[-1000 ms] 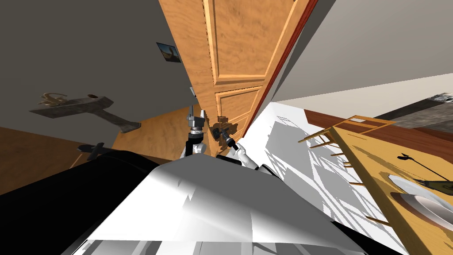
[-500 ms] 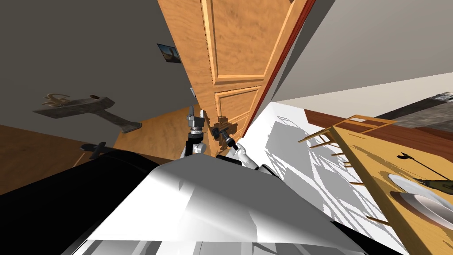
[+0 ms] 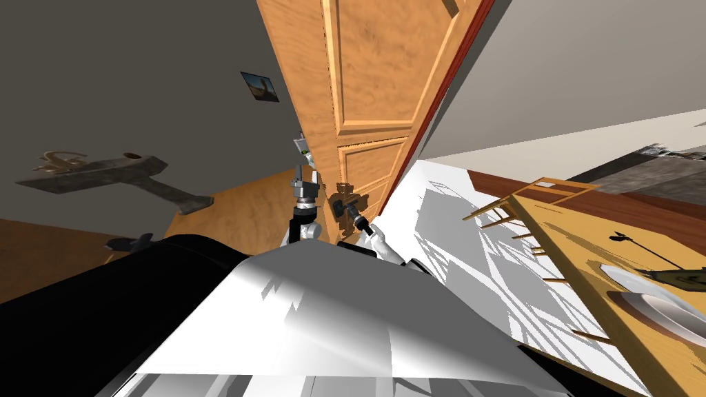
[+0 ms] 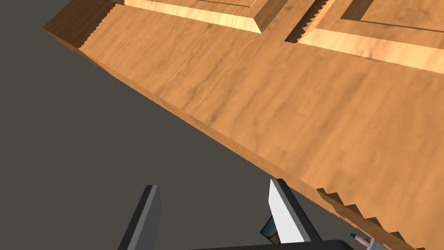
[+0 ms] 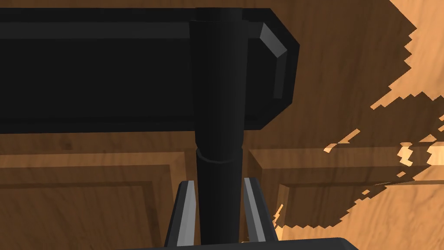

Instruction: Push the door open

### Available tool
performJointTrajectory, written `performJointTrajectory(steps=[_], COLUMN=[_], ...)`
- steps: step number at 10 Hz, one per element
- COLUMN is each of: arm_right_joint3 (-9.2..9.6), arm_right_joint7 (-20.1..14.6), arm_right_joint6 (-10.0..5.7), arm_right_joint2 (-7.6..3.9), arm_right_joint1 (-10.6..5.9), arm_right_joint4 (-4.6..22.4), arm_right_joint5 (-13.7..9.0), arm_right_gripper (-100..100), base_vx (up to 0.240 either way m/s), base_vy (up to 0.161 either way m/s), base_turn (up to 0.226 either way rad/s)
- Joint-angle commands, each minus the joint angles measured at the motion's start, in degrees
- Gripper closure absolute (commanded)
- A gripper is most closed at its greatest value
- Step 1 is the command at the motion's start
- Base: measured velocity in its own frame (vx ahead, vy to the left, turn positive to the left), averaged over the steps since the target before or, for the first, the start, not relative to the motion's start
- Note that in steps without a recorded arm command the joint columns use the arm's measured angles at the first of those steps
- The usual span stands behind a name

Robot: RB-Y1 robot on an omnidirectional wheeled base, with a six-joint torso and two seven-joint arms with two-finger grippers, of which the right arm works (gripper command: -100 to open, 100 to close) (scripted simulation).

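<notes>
Straight ahead, close up: wooden panelled door [image 3: 365,76], standing ajar at a slant to the grey wall [image 3: 138,83]. Right gripper [image 5: 217,186] round the black handle [image 5: 219,108] but not clenched, both blades just clear of its sides. Left gripper [image 4: 213,185] released, holding nothing, hovering just beside the door's free edge (near, but contact not readable). Likely to handle as a stiff, heavy slab: no give in the panels, free to move only by swinging on its hinges, slow to start and then carrying on by its own weight. Handle smooth, round and probably slippery, so better as a guide than as something to shove through. Best purchase judged to be out near the free edge, far from the hinges, flat against the plain wood between the raised panels. Not worth pushing close to the hinge side: far more effort for less swing.
</notes>
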Motion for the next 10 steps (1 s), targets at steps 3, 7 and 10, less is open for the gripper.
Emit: performJointTrajectory(steps=[3, 7, 10], arm_right_joint3=[-1.89, -4.13, -5.62], arm_right_joint7=[-0.3, -0.9, -1.3], arm_right_joint6=[0.98, 2.13, 2.89], arm_right_joint2=[-1.06, -1.63, -1.54], arm_right_joint1=[2.11, 5.18, 7.23], arm_right_joint4=[-2.3, -5.3, -7.3], arm_right_joint5=[2.3, 5.4, 7.4], arm_right_gripper=[100, 100, 100], base_vx=[0.114, 0.103, 0.130], base_vy=[0.198, 0.218, 0.188], base_turn=[-0.100, -0.147, -0.135])
